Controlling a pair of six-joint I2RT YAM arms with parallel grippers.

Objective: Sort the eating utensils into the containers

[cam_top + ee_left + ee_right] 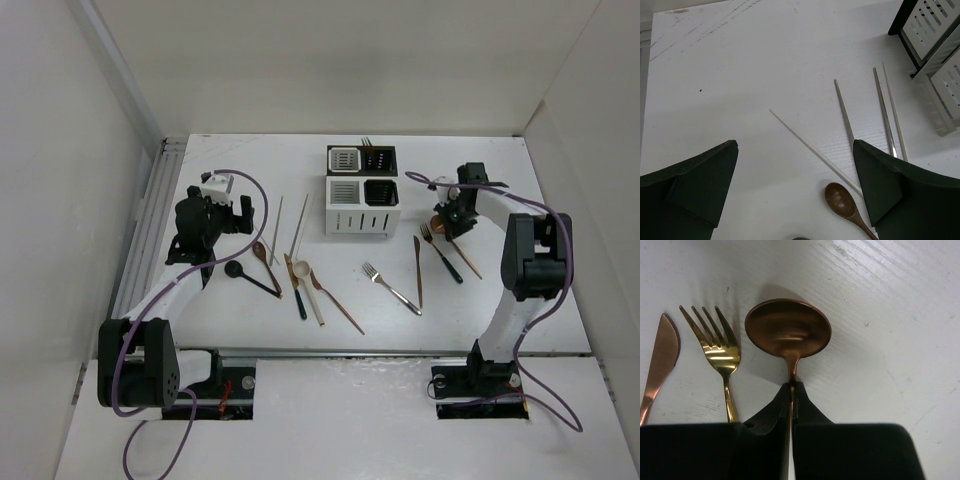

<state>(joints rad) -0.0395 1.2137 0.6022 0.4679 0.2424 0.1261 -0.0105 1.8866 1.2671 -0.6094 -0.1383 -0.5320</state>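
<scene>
A white table (480, 330) is seen, with both arms bolted at its near edge. A caddy (362, 190) of four compartments, two white on the left and two black on the right, is set at the far middle. Fork tines (367, 143) are seen standing out of its rear black compartment.

The left gripper (795, 150) is held left of the caddy with its fingers spread wide and nothing between them. The right gripper (791, 395) is placed right of the caddy, its fingers pressed together on the neck of a copper spoon (788, 327). Whether that spoon rests on the table or is raised cannot be told.

Just left of the spoon's bowl a gold fork (715, 342) is laid, and left of that a knife (662, 352).

Pale chopsticks (844, 110) are spread on the table ahead of the left gripper, with a brown spoon (840, 200) near their lower ends. In front of the caddy lie a black spoon (250, 277), a white-bowled spoon (302, 270) and a silver fork (390, 285), none of them in the caddy.
</scene>
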